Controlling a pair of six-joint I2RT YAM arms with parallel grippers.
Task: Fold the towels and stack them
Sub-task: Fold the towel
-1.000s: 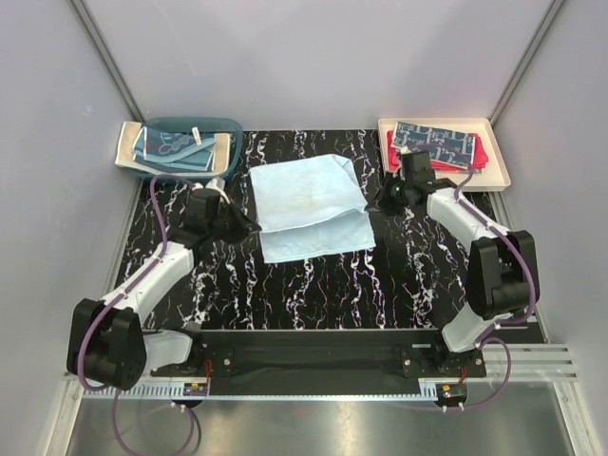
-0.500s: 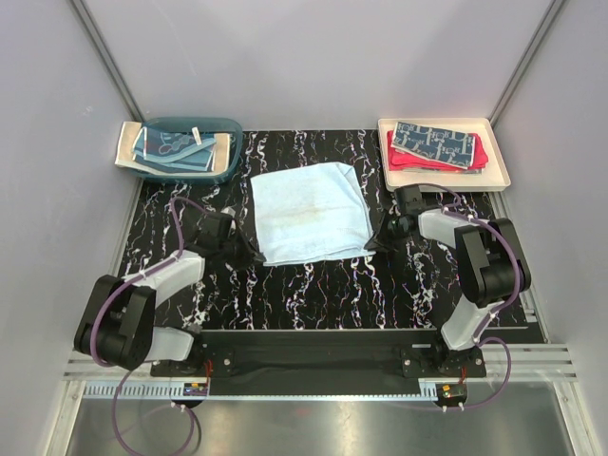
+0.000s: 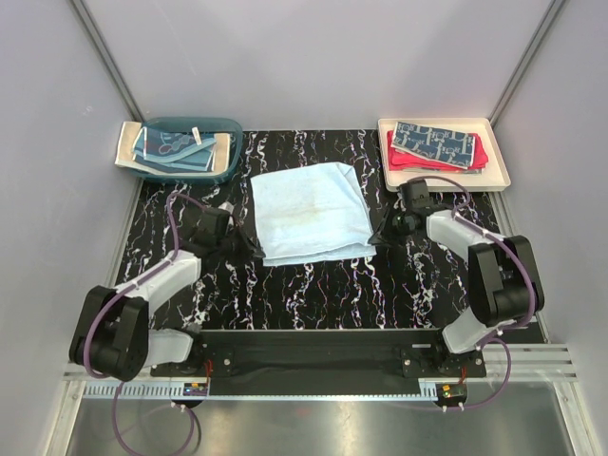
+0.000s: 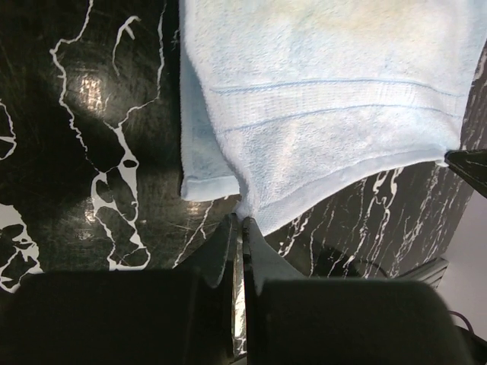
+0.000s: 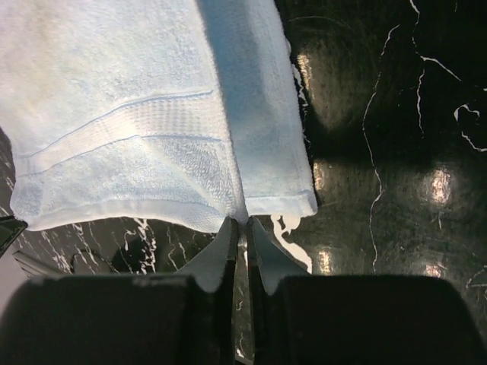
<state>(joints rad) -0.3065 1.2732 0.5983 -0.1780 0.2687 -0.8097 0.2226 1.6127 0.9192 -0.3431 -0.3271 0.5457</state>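
Observation:
A light blue towel (image 3: 309, 211) lies doubled over on the black marbled table, its two layers meeting at the near edge. My left gripper (image 3: 255, 252) is shut on its near-left corner, and in the left wrist view that gripper (image 4: 242, 222) pinches the corner of the towel (image 4: 319, 91). My right gripper (image 3: 374, 237) is shut on the near-right corner; in the right wrist view it (image 5: 245, 222) holds the towel (image 5: 114, 114) the same way. A patterned blue towel (image 3: 435, 142) rests on a folded red-pink towel (image 3: 408, 161) in the cream tray (image 3: 501, 166).
A teal basket (image 3: 228, 169) at the back left holds patterned blue cloths (image 3: 171, 150). Grey walls close in both sides and the back. The arm bases stand at the near edge of the table.
Both grippers have carried the towel's corners towards the near edge, laying the upper layer over the lower one. In the last half second they kept moving.

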